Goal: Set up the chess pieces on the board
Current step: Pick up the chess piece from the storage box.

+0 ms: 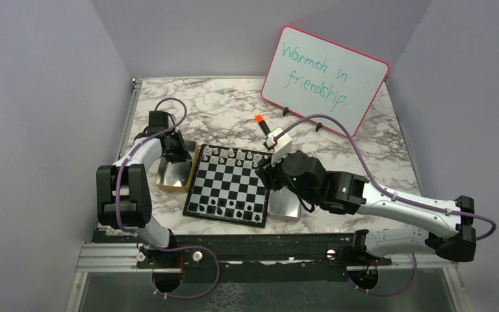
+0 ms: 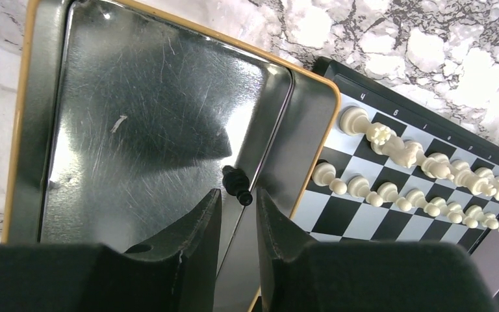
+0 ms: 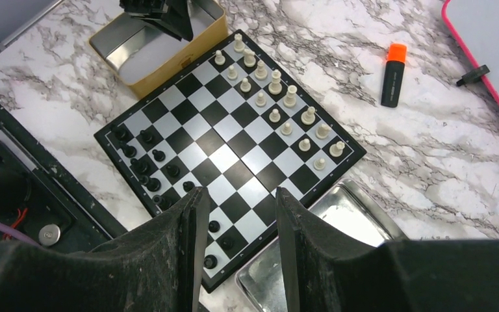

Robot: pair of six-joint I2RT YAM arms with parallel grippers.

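The board (image 1: 227, 183) lies mid-table, and shows in the right wrist view (image 3: 234, 140) and the left wrist view (image 2: 357, 221). White pieces (image 1: 230, 155) (image 3: 276, 97) (image 2: 403, 149) stand in two rows along its far side. Several black pieces (image 1: 230, 209) (image 3: 149, 162) stand along its near side. One black pawn (image 2: 237, 185) lies on its side in the gold tray (image 2: 19, 130), against the tray's right wall. My left gripper (image 2: 238, 194) is open low in that tray, its fingertips just short of the pawn. My right gripper (image 3: 237, 192) is open and empty above the board's right edge.
The gold tray (image 1: 172, 188) touches the board's left side. A silver metal tray (image 1: 284, 208) (image 3: 344, 214) sits by the board's right near corner. An orange-capped marker (image 1: 260, 120) (image 3: 393, 75) lies behind the board. A pink-rimmed whiteboard (image 1: 325, 75) leans at the back right.
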